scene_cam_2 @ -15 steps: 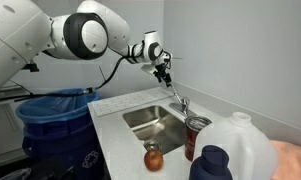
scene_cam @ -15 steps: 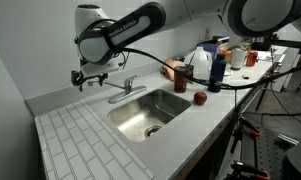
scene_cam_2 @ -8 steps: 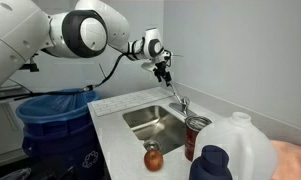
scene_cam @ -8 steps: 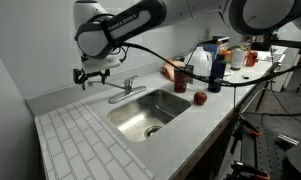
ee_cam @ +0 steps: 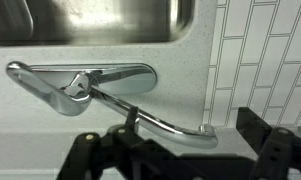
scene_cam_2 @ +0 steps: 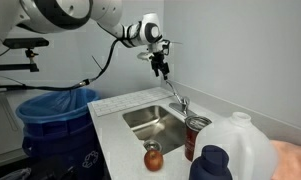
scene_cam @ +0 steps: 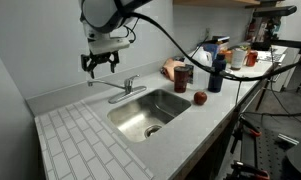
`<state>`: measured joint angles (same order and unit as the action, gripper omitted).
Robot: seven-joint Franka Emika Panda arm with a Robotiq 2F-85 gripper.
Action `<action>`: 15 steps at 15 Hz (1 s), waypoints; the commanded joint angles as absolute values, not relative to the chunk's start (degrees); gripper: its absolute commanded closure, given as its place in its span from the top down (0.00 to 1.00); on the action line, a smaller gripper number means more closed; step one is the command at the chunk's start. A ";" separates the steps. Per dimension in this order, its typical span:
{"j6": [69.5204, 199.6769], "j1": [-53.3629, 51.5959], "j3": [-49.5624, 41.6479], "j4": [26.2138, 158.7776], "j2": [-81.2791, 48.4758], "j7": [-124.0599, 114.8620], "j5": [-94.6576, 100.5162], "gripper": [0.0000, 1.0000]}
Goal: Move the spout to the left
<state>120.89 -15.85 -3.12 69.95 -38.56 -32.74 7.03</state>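
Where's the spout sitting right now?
In the wrist view the spout lies over the counter beside the sink, its tip pointing at the tiled drainboard; in an exterior view it sits below the gripper.

Bright, even room light is filling both soft exterior views. In the wrist view, glare is streaking the spout [ee_cam: 170, 122] and, at 12 o'clock, the sink [ee_cam: 90, 20]; 6 o'clock is lying dark and blurred.

One spout [scene_cam: 105, 86], one sink [scene_cam: 162, 106], one apple [scene_cam: 200, 98], one can [scene_cam_2: 197, 136], one blue bin [scene_cam_2: 50, 116]
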 commanded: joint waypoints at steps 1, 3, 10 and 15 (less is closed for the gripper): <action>121.43 -15.55 -3.09 83.50 -26.59 -31.93 8.08 1.00; 122.23 -15.12 -2.73 88.65 -21.74 -31.72 8.61 1.00; 127.42 -11.81 -1.90 108.00 -5.96 -30.90 10.68 1.00; 126.89 -10.01 -0.65 107.31 -6.57 -32.17 10.97 1.00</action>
